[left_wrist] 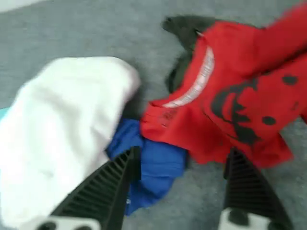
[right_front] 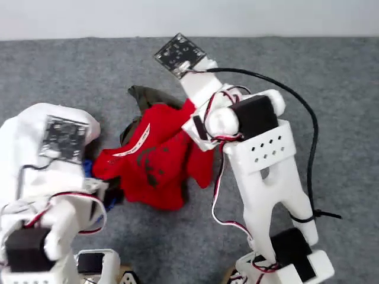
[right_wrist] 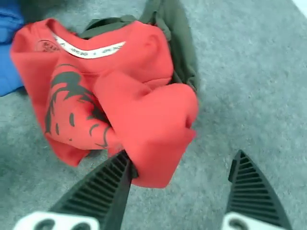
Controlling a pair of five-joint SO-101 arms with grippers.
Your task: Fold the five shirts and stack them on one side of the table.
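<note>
A crumpled red shirt (right_front: 151, 160) with a black print lies mid-table on top of a dark green shirt (right_front: 148, 97). A blue shirt (left_wrist: 153, 165) pokes out from under the red shirt (left_wrist: 230, 96), beside a white shirt (left_wrist: 62, 129). My left gripper (left_wrist: 184, 153) hangs open over the blue shirt and the red hem, holding nothing. My right gripper (right_wrist: 182, 155) is open above a folded-over red sleeve (right_wrist: 153, 124), whose edge lies against one finger (right_wrist: 103, 189). The green shirt (right_wrist: 177, 38) shows behind the red collar.
Grey carpet-like table surface (right_front: 331, 89) stretches open to the right and far side. A black cable (right_front: 308, 124) loops beside the right arm. A teal sliver (left_wrist: 2, 112) shows next to the white shirt.
</note>
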